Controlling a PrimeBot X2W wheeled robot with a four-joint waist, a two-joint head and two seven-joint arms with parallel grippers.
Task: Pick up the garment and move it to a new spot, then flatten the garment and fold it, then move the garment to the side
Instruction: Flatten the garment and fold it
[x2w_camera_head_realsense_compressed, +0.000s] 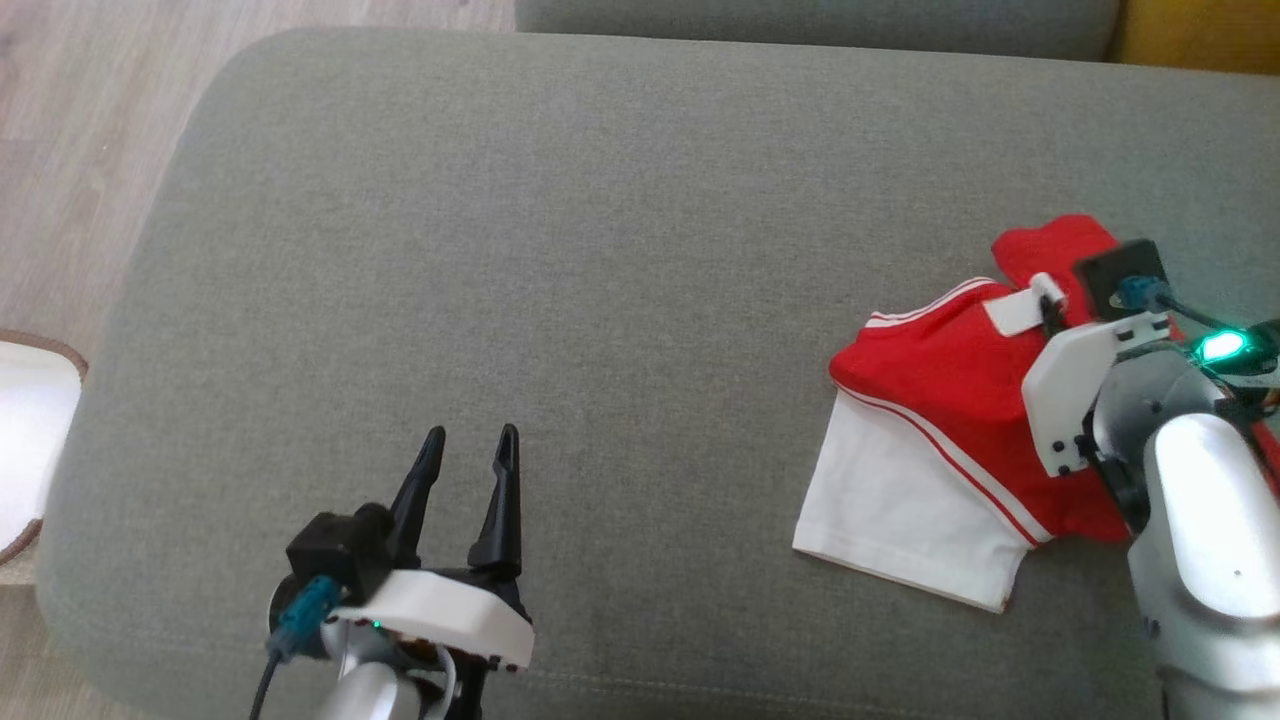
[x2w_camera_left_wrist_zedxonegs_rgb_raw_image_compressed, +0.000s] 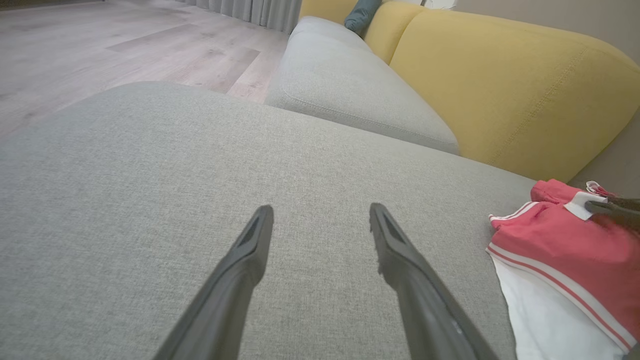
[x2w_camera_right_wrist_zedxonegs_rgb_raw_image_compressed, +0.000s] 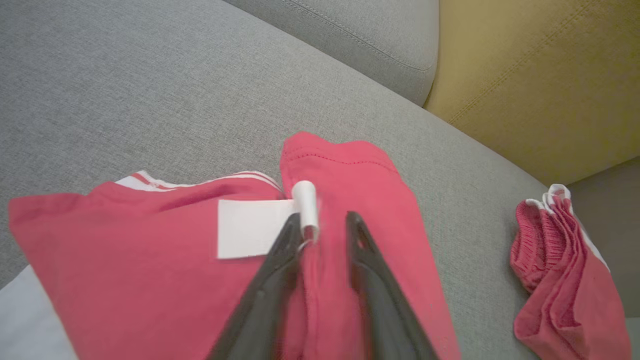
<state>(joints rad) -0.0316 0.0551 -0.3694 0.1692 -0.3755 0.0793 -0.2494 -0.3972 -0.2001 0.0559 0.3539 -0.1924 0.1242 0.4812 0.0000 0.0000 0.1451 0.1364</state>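
Garment (x2w_camera_head_realsense_compressed: 940, 430), red and white, lies bunched at the right of the grey cushion (x2w_camera_head_realsense_compressed: 600, 250). Near left, the left gripper (x2w_camera_head_realsense_compressed: 472, 432) hangs wide open over bare cushion, out of the way. Farther right, the right gripper (x2w_camera_right_wrist_zedxonegs_rgb_raw_image_compressed: 324, 216) straddles a raised red fold beside the white label (x2w_camera_right_wrist_zedxonegs_rgb_raw_image_compressed: 250, 227), seemingly to pinch it; whether it grips, I cannot tell.

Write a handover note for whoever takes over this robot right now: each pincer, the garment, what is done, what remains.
Left pincer: open, holding nothing, over the bare grey sofa cushion.
Right pincer: down on the red-and-white shirt, astride a ridge of red cloth beside its white label; whether it pinches, I cannot tell.
Shirt: lies on the cushion's right part, not yet flattened or folded.
Done: nothing of the fold yet.
Left: probably secure the grip, flatten and fold the shirt, then move it to the side.
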